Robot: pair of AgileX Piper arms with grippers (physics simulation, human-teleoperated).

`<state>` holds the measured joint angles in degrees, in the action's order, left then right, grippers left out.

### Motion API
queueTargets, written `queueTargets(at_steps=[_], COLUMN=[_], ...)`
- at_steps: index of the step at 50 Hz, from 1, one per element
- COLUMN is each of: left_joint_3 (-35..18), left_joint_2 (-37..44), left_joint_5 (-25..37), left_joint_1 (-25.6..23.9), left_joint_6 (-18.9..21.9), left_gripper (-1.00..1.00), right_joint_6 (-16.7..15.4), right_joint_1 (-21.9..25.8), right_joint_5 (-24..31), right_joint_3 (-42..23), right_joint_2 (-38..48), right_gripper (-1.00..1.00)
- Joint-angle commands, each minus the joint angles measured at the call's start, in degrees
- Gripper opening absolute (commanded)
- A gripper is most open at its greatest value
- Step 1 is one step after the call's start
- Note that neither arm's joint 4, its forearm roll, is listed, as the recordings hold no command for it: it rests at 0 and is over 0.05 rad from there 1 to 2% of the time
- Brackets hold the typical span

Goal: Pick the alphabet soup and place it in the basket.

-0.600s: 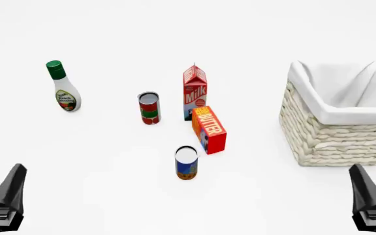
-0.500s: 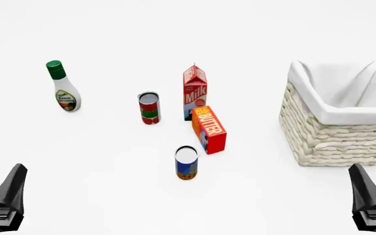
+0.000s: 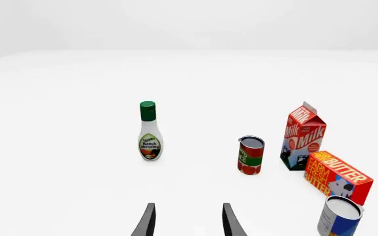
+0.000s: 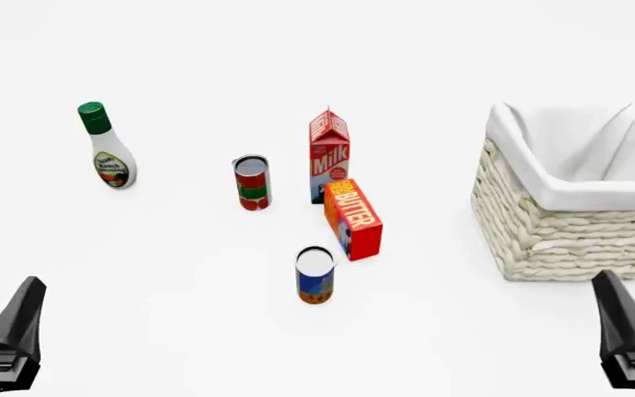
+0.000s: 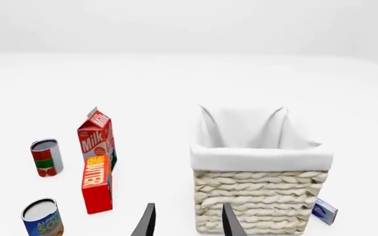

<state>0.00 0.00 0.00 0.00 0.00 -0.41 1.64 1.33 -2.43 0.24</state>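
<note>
Front view: alphabet soup (image 4: 315, 275) stands upright, alone on the table (image 4: 185, 265), just before the butter box (image 4: 353, 218).

— Grippers?

— Left gripper (image 3: 187, 221) and right gripper (image 5: 187, 220) both gape, empty (well short of it).

— Advice?

— Likely right arm: straddle the can's sides, then lift over to the basket (image 4: 565, 231).

Dressing bottle (image 4: 106, 150) – tomato can (image 4: 251, 182), milk carton (image 4: 329, 155), butter box (image 4: 353, 218)
</note>
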Motion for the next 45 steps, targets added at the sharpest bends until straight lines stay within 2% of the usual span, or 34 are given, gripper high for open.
queueTargets(at_steps=[1, 17, 30, 45], left_joint_3=[0.0, 0.0, 0.0, 0.0], left_joint_2=[0.0, 0.0, 0.0, 0.0], left_joint_5=[0.0, 0.0, 0.0, 0.0], left_joint_1=[0.0, 0.0, 0.0, 0.0], left_joint_6=[0.0, 0.0, 0.0, 0.0], left_gripper=[1.00, 1.00, 1.00, 1.00], right_joint_6=[-0.4, -2.0, -3.0, -4.5], right_joint_1=[1.5, 7.7, 12.9, 20.0], right_joint_5=[1.0, 3.7, 3.2, -1.6], right_joint_3=[-2.3, -8.1, -11.7, -15.0], right_joint_2=[-0.1, 0.1, 3.1, 10.5], right_gripper=[1.00, 1.00, 1.00, 1.00])
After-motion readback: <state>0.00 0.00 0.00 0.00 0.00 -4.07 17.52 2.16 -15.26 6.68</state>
